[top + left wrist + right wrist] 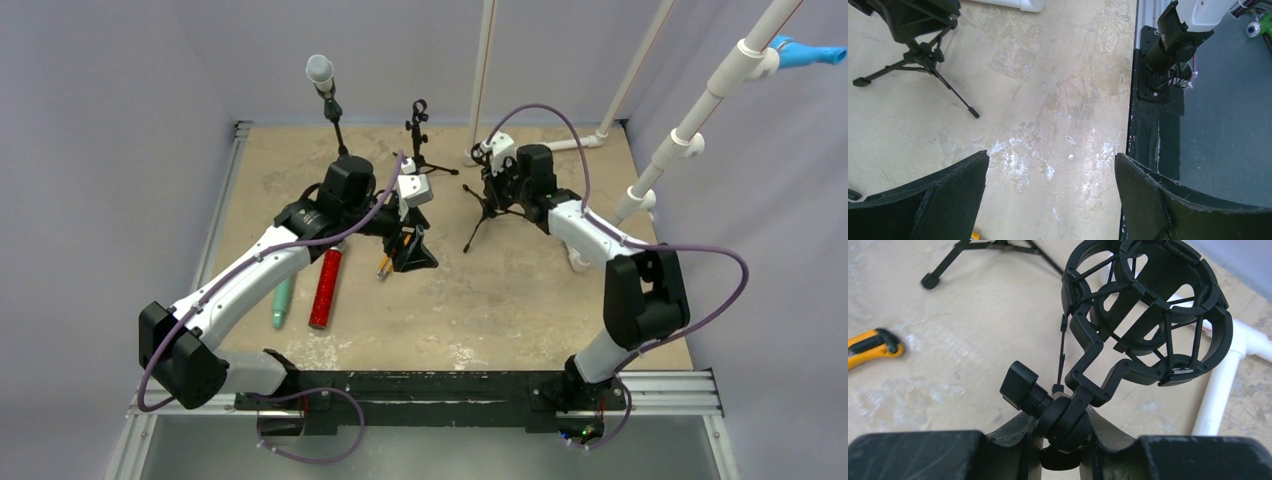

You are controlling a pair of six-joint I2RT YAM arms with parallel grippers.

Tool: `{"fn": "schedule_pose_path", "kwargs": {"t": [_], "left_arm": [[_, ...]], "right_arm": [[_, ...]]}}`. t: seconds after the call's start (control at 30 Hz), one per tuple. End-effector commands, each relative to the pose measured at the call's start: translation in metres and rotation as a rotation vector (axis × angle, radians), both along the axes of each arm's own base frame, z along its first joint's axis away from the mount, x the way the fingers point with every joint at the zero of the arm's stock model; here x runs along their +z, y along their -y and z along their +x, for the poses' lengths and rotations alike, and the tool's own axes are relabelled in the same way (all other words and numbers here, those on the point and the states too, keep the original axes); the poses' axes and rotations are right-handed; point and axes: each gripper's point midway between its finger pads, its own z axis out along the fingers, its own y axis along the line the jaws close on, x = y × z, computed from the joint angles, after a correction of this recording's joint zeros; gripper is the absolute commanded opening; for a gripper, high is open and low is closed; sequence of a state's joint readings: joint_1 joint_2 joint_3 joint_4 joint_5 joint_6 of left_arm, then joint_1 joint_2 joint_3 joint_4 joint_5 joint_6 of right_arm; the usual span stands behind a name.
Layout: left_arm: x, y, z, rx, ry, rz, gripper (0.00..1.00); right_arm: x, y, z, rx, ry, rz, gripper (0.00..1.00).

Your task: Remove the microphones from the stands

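Grey mesh caps the microphone (319,72), which sits in the clip of a thin black stand (337,128) at the far left of the table (520,300); its long axis runs nearly upright, head up, leaning a little to the left. From the left claw (412,250) it lies farther out and to the left, well apart; we judge the left arm the nearer one for the lift. That claw is released, its rough black pads (938,200) spread wide over mottled tan tabletop. The right claw (1060,445) is clenched on the neck of a second tripod (1065,415), just under an empty round cage mount (1148,310) of black plastic strung with cords. We also see a glittery red microphone (325,288) and a smooth green microphone (283,302) lying side by side near the left arm; a yellow knife (870,347) lies just beside the left claw.
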State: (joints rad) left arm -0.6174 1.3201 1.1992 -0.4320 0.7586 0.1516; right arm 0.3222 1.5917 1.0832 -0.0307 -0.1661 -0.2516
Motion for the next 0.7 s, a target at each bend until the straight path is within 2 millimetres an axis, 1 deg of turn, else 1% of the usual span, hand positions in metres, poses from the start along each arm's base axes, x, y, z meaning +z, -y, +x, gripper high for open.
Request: {"fn": "schedule_pose_path", "kwargs": {"t": [0.0, 0.07, 0.13, 0.23, 0.33, 0.47, 0.57, 0.6, 0.67], "left_arm": [[0.015, 0.001, 0.002, -0.022, 0.070, -0.030, 0.93], [0.016, 0.001, 0.003, -0.021, 0.074, -0.029, 0.93], [0.016, 0.000, 0.003, -0.021, 0.075, -0.029, 0.93], [0.017, 0.000, 0.003, -0.019, 0.077, -0.028, 0.93], [0.017, -0.002, 0.006, 0.002, 0.067, -0.027, 0.93], [0.022, -0.005, 0.013, 0.041, 0.062, -0.032, 0.94], [0.027, -0.008, 0.017, 0.069, 0.074, -0.033, 0.94], [0.028, -0.010, 0.019, 0.080, 0.081, -0.033, 0.94], [0.030, -0.013, 0.021, 0.099, 0.094, -0.032, 0.94]], "right_arm": [[0.065, 0.007, 0.058, -0.037, 0.204, 0.054, 0.00], [0.068, 0.011, 0.072, -0.037, 0.214, 0.061, 0.00], [0.065, 0.013, 0.083, -0.031, 0.222, 0.060, 0.00], [0.058, 0.017, 0.096, -0.030, 0.220, 0.065, 0.00], [0.051, 0.018, 0.103, -0.031, 0.208, 0.070, 0.00], [0.035, 0.016, 0.106, -0.029, 0.168, 0.070, 0.00], [0.026, 0.015, 0.103, -0.022, 0.139, 0.072, 0.09], [0.026, 0.014, 0.102, -0.018, 0.135, 0.072, 0.11], [0.024, 0.013, 0.099, -0.010, 0.130, 0.074, 0.08]]}}
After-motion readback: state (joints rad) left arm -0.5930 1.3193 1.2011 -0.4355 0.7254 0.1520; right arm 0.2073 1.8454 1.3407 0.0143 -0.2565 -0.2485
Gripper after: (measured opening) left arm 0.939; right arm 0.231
